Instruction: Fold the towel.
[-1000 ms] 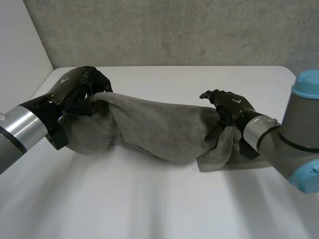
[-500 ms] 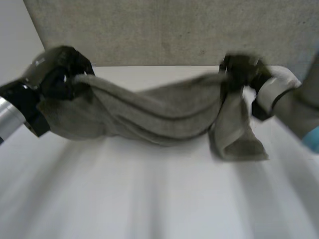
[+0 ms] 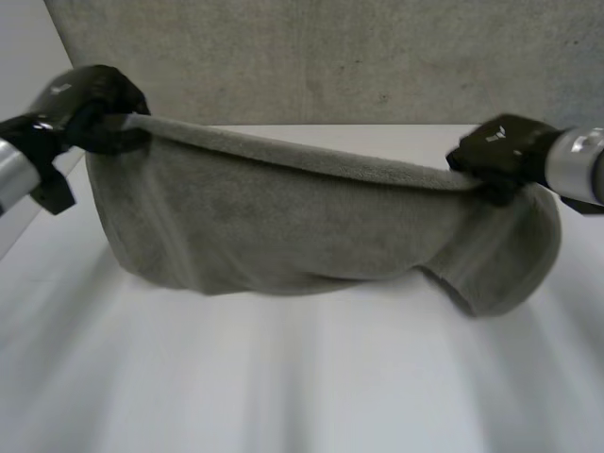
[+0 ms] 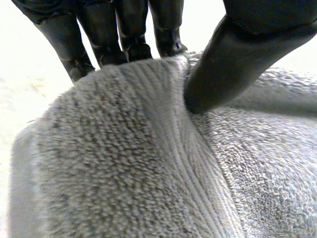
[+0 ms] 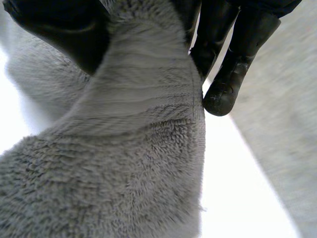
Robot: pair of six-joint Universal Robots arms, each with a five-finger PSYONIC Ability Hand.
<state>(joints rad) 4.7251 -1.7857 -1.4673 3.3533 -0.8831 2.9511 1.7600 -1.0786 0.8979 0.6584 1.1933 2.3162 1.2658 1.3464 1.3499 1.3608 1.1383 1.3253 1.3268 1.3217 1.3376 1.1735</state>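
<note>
- Lying under everything else: one white table (image 3: 302,396), well below the two raised hands.
- Hanging above that table: one grey towel (image 3: 302,222), pulled taut along its top edge from hand to hand. Sagging in a broad curve, with an extra fold drooping under the right end. Lower edge near the tabletop; cannot tell whether touching.
- Reaching in from the sides: two arms, the left arm (image 3: 11,175) and the right arm (image 3: 583,162).
- Gripping the towel's left top corner: one left hand (image 3: 90,106). In the left wrist view, fingers (image 4: 126,34) behind the cloth (image 4: 124,158) and thumb (image 4: 233,64) pressed onto its front, pinching the hem.
- Gripping the top edge at the right end: one right hand (image 3: 500,151). In the right wrist view, thumb (image 5: 59,29) and fingers (image 5: 237,54) closed on either side of the towel (image 5: 129,163).
</note>
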